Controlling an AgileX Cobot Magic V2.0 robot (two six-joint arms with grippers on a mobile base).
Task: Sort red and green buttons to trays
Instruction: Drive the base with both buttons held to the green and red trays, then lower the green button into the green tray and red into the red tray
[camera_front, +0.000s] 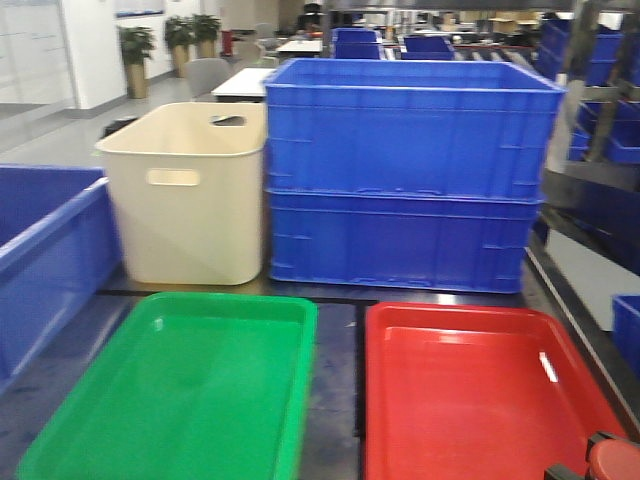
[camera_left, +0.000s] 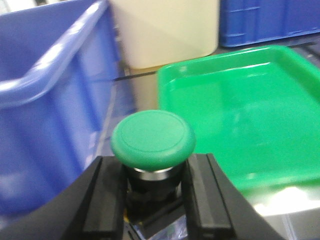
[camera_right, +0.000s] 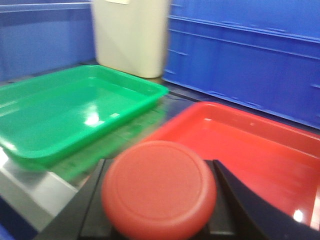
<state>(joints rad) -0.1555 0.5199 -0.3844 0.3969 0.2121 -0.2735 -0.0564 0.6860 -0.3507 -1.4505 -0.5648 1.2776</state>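
Nothing is sorted yet. The green tray (camera_front: 170, 400) at the bench's (camera_front: 335, 400) front left and the red tray (camera_front: 470, 400) at its front right both lie empty. Each button is up in a pincer, so pick-up looks done; what is left is to carry each over its matching tray and let go.

The left pincer (camera_left: 156, 196) is closed on the green button (camera_left: 152, 137), its fingers (camera_left: 107, 200) pressing the black switch body on either side just under the cap. The button hangs toward the bench's left edge, between the side blue crate (camera_left: 45, 110) and the green tray's near corner, beside the tray and not over it, as far as I can judge. Its cap faces up, and its long axis, cap to body, runs about upright.

The right pincer (camera_right: 165, 210) grips the red button (camera_right: 159, 189) at the red tray's front right corner. The cap faces up and toward the wrist camera and hides the body, so the axis seems upright, a little tilted.

A cream tub (camera_front: 185, 195) and stacked blue crates (camera_front: 405, 180) stand along the back edge.
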